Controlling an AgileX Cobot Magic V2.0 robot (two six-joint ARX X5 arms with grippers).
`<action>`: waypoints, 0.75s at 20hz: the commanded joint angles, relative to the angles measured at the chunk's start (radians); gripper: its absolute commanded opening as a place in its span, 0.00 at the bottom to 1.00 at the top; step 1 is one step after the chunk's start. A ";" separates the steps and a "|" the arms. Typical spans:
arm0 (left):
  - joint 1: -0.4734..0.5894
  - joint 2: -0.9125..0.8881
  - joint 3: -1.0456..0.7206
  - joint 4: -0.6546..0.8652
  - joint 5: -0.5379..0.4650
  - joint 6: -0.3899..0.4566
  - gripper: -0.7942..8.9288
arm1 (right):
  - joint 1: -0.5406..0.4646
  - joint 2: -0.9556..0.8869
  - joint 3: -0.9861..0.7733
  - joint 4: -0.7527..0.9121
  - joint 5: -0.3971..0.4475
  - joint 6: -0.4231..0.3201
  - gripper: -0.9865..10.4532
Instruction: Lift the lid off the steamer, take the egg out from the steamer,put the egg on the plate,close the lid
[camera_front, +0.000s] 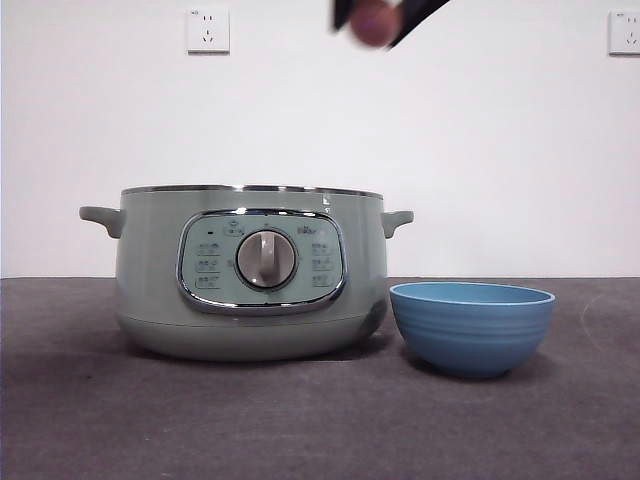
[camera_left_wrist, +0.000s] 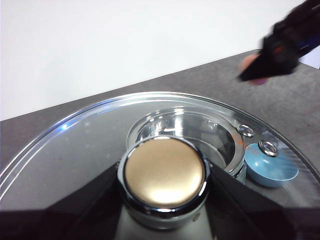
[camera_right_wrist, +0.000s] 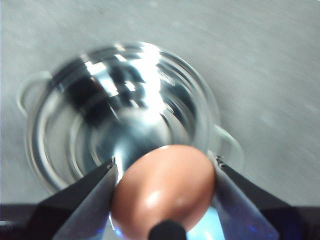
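We note right gripper (camera_front: 377, 22) pinching egg (camera_front: 375, 22) high above steamer (camera_front: 250, 275); plate (camera_front: 472, 325) just beside steamer, below egg. Left gripper (camera_left_wrist: 165, 192) clamps lid (camera_left_wrist: 90, 145) knob.

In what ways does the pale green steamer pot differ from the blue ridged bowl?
The pale green steamer pot is much wider and taller than the blue ridged bowl. The pot has side handles and a dial panel; the bowl is plain. The pot's walls are nearly straight; the bowl tapers to a small base. Both are round, open-topped and upright on the dark table.

egg (camera_front: 375, 22) blurred and cropped at front view's top edge, steamer (camera_right_wrist: 120, 115) smeared in right wrist view
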 joint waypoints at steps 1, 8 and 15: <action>-0.002 -0.010 0.006 0.051 0.007 -0.003 0.07 | -0.043 -0.051 -0.001 -0.089 0.005 -0.025 0.07; -0.002 -0.007 0.005 0.051 0.007 -0.005 0.07 | -0.192 -0.123 -0.203 -0.132 -0.142 -0.061 0.07; -0.002 0.007 0.005 0.052 0.007 -0.006 0.07 | -0.204 -0.120 -0.641 0.263 -0.239 -0.042 0.07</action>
